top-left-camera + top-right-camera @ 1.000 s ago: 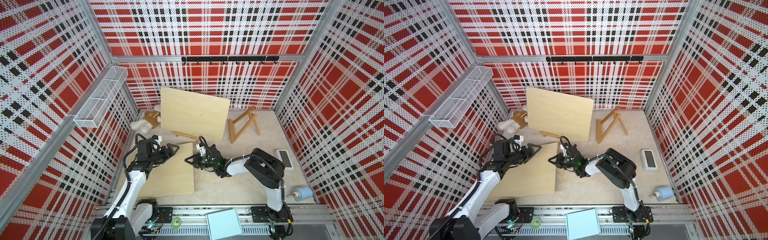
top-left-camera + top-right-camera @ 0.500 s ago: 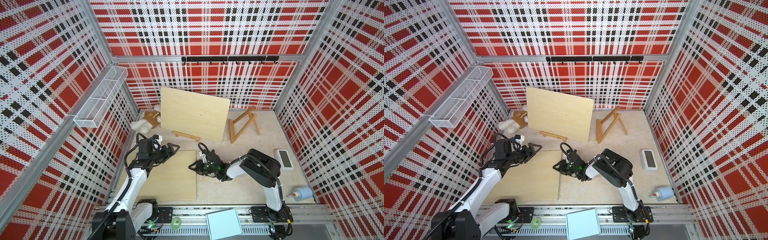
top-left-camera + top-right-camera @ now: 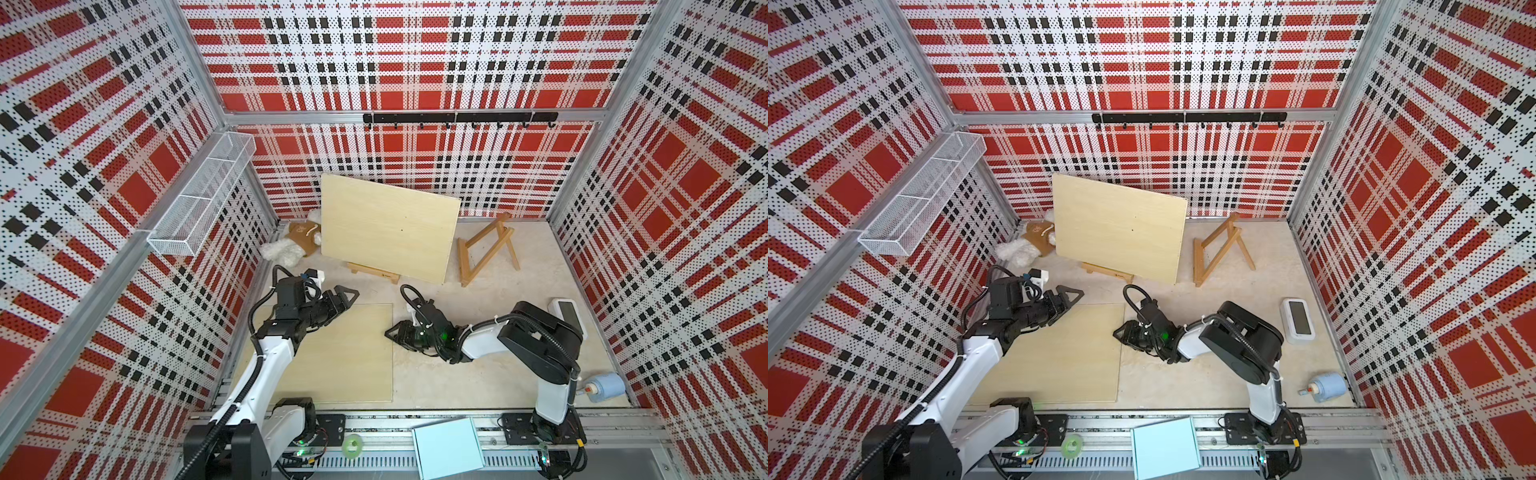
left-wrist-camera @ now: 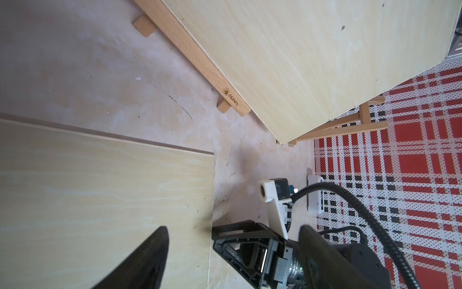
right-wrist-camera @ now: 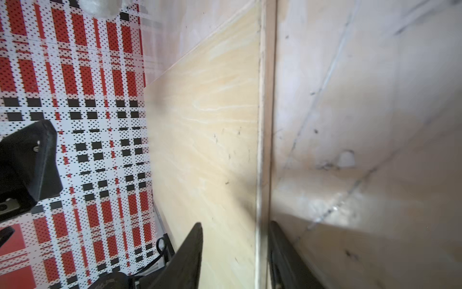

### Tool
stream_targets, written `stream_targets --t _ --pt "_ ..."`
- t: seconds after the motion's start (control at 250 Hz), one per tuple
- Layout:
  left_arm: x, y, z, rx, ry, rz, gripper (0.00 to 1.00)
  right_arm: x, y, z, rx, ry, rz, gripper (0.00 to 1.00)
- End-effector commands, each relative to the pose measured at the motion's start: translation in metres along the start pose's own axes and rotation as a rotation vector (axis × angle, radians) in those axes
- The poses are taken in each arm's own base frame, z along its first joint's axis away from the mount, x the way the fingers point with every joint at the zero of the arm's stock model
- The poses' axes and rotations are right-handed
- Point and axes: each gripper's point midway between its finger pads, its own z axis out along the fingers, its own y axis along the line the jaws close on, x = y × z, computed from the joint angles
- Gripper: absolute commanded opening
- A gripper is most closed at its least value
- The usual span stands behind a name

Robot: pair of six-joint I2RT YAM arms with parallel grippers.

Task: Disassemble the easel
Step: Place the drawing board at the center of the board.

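A pale wooden board [image 3: 386, 230] [image 3: 1119, 226] leans on a small wooden easel whose ledge [image 3: 374, 272] [image 4: 200, 60] shows beneath it, at the back centre. A second, bare easel [image 3: 486, 249] [image 3: 1221, 247] stands to its right. Another board [image 3: 345, 357] [image 3: 1067, 357] [image 5: 205, 125] lies flat on the floor at the front left. My left gripper [image 3: 347, 301] [image 4: 232, 232] hovers open over that board's far edge, holding nothing. My right gripper [image 3: 392, 332] [image 5: 236, 225] is open, its fingers apart on either side of the flat board's right edge.
A plush toy [image 3: 291, 245] lies in the back left corner. A white device [image 3: 567, 311] and a blue bottle [image 3: 602, 386] sit by the right wall. A wire basket [image 3: 203, 199] hangs on the left wall and a hook rail [image 3: 457, 118] on the back wall.
The front board has settled from a skewed, raised pose to flat and square on the floor. My right gripper's jaws have opened off its edge. The left gripper has barely moved.
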Motion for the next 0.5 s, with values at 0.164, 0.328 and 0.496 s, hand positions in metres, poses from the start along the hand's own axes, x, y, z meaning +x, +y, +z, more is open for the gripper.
stream_targets --t 0.164,0.328,0.496 --pt "-0.018 -0.026 -0.004 0.000 -0.046 0.108 0.84 -0.022 0.000 -0.061 0.183 -0.094 -0.161 0.46" --pt "-0.020 -0.053 0.007 -0.011 -0.045 0.195 0.85 -0.049 0.036 -0.110 0.213 -0.165 -0.357 0.42" --pt "-0.023 -0.084 0.019 -0.051 -0.072 0.315 0.86 -0.088 0.063 -0.158 0.212 -0.227 -0.451 0.42"
